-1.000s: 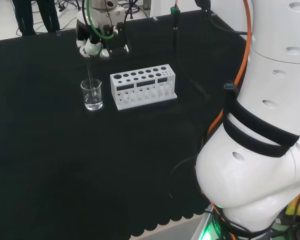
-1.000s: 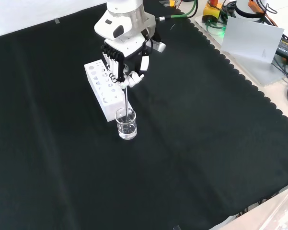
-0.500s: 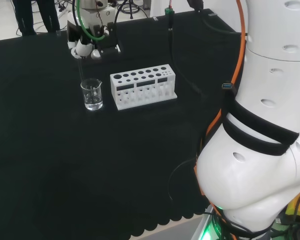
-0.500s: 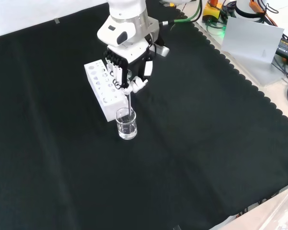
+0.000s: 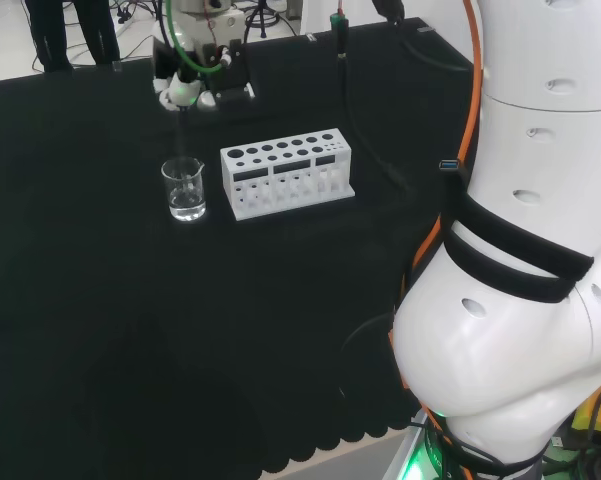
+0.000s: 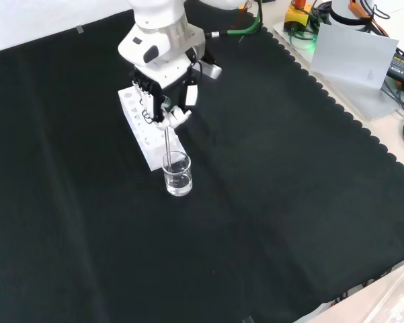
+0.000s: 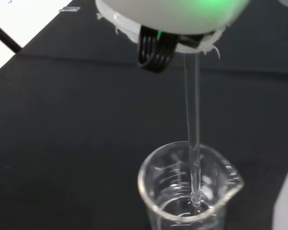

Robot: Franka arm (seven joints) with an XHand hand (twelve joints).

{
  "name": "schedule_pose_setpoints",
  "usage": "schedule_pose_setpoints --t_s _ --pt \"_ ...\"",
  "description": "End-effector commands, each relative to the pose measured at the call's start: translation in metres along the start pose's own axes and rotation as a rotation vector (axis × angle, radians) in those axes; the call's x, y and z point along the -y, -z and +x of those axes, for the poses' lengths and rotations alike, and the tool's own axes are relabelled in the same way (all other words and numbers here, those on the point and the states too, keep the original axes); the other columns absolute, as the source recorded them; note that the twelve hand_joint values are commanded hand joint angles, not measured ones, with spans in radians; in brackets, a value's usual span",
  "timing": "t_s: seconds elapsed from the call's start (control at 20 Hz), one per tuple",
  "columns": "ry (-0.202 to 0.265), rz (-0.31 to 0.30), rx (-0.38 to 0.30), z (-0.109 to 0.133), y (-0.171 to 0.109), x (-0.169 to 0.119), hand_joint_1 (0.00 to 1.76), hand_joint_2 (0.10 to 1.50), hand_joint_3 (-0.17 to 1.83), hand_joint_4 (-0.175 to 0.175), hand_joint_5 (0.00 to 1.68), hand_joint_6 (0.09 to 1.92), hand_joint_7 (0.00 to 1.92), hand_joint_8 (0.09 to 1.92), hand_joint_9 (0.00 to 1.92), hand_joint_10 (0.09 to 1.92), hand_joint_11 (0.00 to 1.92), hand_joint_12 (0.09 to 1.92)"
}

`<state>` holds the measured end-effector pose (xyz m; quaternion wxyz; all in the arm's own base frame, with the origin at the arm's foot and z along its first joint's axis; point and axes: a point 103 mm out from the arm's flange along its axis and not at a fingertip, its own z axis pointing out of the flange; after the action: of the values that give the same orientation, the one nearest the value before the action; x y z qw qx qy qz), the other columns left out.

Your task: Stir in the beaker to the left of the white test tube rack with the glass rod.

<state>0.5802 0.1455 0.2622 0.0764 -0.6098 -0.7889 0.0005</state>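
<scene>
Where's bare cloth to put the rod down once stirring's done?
Front view: the black cloth is bare right of and below the beaker, out to its scalloped edge. It is crowded at the beaker, where the white rack stands close behind and the hand holds the glass rod.

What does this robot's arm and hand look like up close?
The arm is made of bulky, rounded white links with black bands, and an orange cable runs along it. The hand is black and white, with jointed fingers and a thumb, below a white wrist.
</scene>
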Motion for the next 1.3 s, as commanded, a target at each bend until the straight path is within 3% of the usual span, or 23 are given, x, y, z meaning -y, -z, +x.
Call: schedule_pose_setpoints --t_s 0.05,0.4,0.8,1.05,1.3 --pt "-0.023 0.002 0.004 -0.014 0.01 0.01 1.33 0.59 0.75 -0.175 1.27 0.48 1.4 0.71 1.75 0.53 1.71 0.43" --pt "0.005 -0.007 -0.02 0.016 0.016 0.025 1.33 0.59 0.75 -0.175 1.27 0.48 1.4 0.71 1.75 0.53 1.71 0.43" --pt "0.03 0.008 -0.009 0.042 0.013 0.017 1.33 0.59 0.75 -0.175 1.27 0.48 1.4 0.71 1.75 0.53 1.71 0.43" --pt "0.031 0.007 -0.021 0.033 0.009 0.004 1.33 0.59 0.75 -0.175 1.27 0.48 1.4 0.71 1.75 0.53 1.71 0.43" --pt "0.005 0.021 -0.005 0.003 0.006 -0.008 1.33 0.59 0.75 -0.175 1.27 0.48 1.4 0.71 1.75 0.53 1.71 0.43"
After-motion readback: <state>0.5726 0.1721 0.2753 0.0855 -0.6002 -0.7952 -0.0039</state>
